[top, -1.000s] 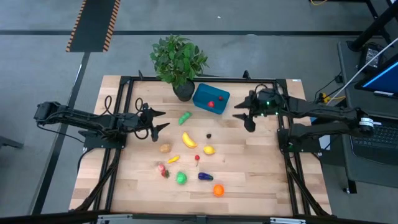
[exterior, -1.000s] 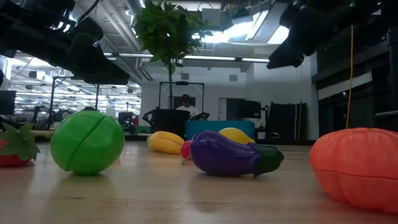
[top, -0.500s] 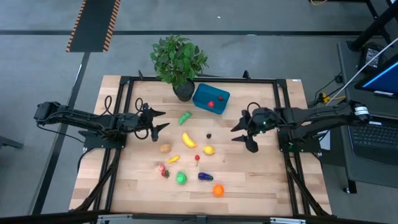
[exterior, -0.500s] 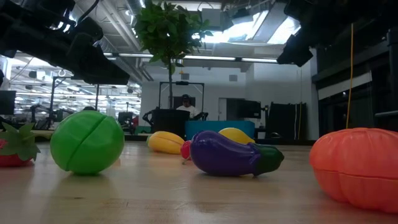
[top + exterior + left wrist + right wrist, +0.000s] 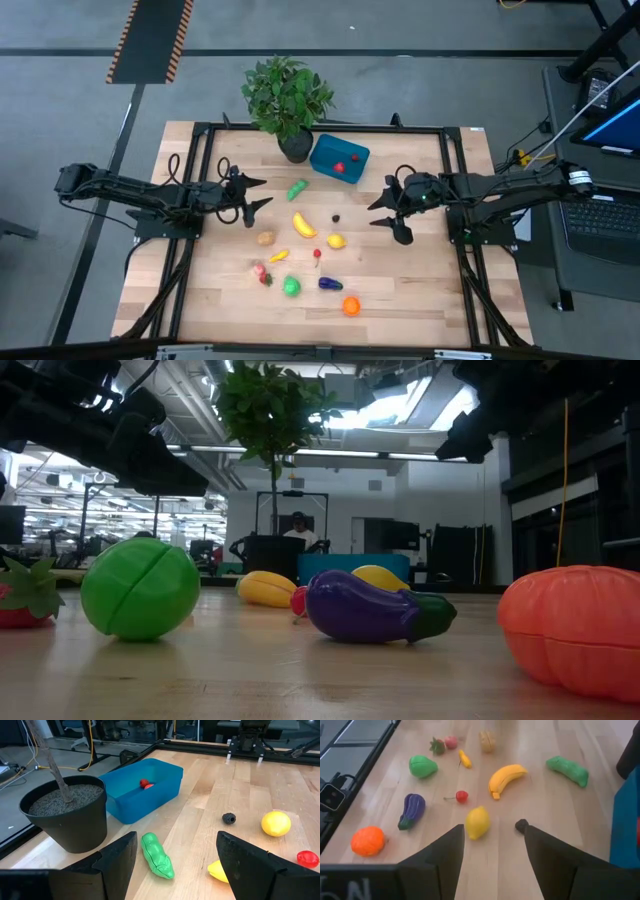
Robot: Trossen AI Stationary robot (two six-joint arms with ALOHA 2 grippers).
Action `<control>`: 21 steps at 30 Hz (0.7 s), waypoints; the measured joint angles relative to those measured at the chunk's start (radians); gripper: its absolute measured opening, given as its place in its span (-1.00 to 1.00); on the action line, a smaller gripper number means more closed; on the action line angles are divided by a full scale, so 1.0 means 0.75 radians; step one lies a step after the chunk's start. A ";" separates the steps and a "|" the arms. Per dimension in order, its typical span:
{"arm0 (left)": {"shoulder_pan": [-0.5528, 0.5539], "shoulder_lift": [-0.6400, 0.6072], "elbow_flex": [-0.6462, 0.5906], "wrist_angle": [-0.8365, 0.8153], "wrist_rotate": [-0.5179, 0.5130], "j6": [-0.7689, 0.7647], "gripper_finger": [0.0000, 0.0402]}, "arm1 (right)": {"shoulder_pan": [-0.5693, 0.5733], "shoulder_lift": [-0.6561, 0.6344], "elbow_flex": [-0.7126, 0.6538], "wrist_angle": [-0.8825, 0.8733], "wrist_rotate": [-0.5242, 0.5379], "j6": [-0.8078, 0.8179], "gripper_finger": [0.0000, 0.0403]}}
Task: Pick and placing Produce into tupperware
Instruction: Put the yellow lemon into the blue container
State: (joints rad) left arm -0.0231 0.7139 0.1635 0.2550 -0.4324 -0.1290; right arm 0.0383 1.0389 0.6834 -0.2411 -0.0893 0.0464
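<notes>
The teal-blue tupperware stands at the table's far middle with two red pieces inside. Produce lies loose on the table: a green pod, a banana, a lemon, a small dark piece, a tan piece, a cherry, a green ball, an eggplant, an orange piece. My right gripper is open and empty, right of the lemon. My left gripper is open and empty, left of the green pod.
A potted plant in a dark pot stands at the far edge, left of the tupperware. A strawberry and a small yellow-orange piece lie at the near left. A black frame borders the table.
My right gripper has moved from beside the tupperware toward the table's near edge and a little toward the lemon, staying open and empty. The produce and my left gripper have kept still.
</notes>
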 joint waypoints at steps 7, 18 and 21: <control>0.000 0.000 0.000 0.000 0.000 0.000 0.32 | 0.000 0.000 0.000 0.000 0.002 -0.003 0.04; 0.000 0.000 0.000 0.000 0.000 -0.002 0.32 | -0.007 0.000 0.000 0.003 0.002 -0.038 0.04; 0.000 0.000 0.000 0.000 0.000 -0.002 0.32 | -0.026 0.000 0.001 0.006 0.004 -0.018 0.04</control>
State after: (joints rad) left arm -0.0231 0.7139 0.1635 0.2550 -0.4324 -0.1307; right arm 0.0188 1.0389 0.6838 -0.2367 -0.0866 0.0328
